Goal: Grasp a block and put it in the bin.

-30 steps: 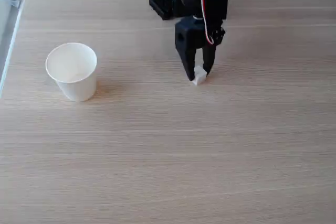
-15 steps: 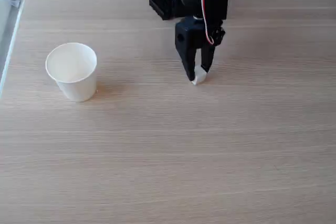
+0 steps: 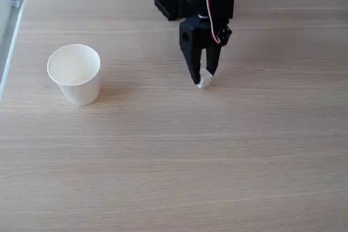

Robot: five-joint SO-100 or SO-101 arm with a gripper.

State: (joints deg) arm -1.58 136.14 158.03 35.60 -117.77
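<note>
Plain light woodgrain table [image 3: 174,177] up front, matte and flat. Farther back, white paper bin [image 3: 74,73] standing upright, well off to the left of the black gripper [image 3: 203,80] in the fixed view (so a leftward carry, probably). Pinching the small white block [image 3: 205,81] at the fingertips, low by the tabletop.

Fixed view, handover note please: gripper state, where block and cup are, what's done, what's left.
Gripper: pointing down near the table's far edge, shut on the white block, which sits pinched between the fingertips at about table level; lift-off cannot be told.
Paper cup: upright on the wooden table, well to the left of the gripper in the fixed view, nothing seen in it.
Done: block grasped.
Left: lift, carry left over the cup's rim, release the block into it.
</note>
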